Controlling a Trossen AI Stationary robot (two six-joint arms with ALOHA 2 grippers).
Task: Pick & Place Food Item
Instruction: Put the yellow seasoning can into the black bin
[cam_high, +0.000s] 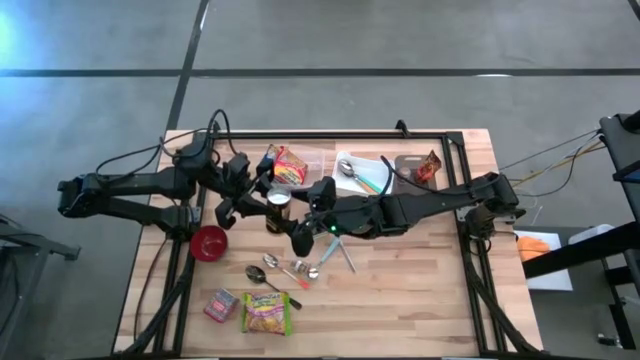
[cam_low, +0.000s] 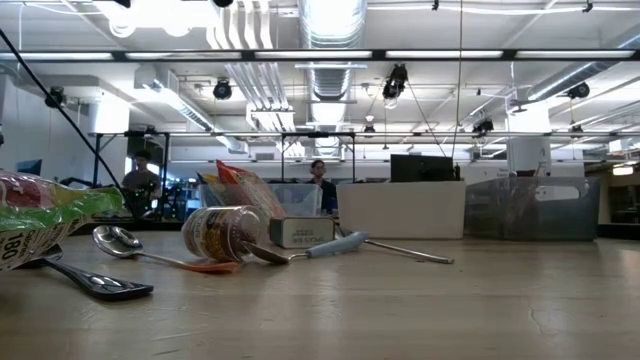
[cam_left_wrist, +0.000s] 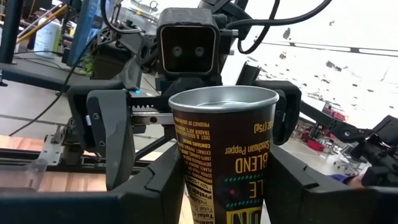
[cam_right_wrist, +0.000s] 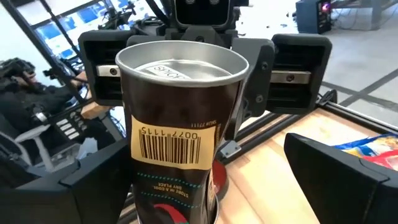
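A dark brown spice can with a metal end turned up is held above the table between the two arms; its print reads upside down. My left gripper reaches in from the table's left and is shut on the can. Coming from the right, my right gripper is open. Its fingers stand wide on either side of the can with a gap to it. The low view does not show the can. My left gripper pinches the can's round side wall between its two fingers, one on each side. The fingers come about level from the table's left and lie across the can. The can stands roughly upright in the hold, inverted, clear of the table.
Below lie a red bowl, spoons, a tipped jar, a noodle packet and a small red packet. Containers with a snack bag, a spoon and a red packet line the far side.
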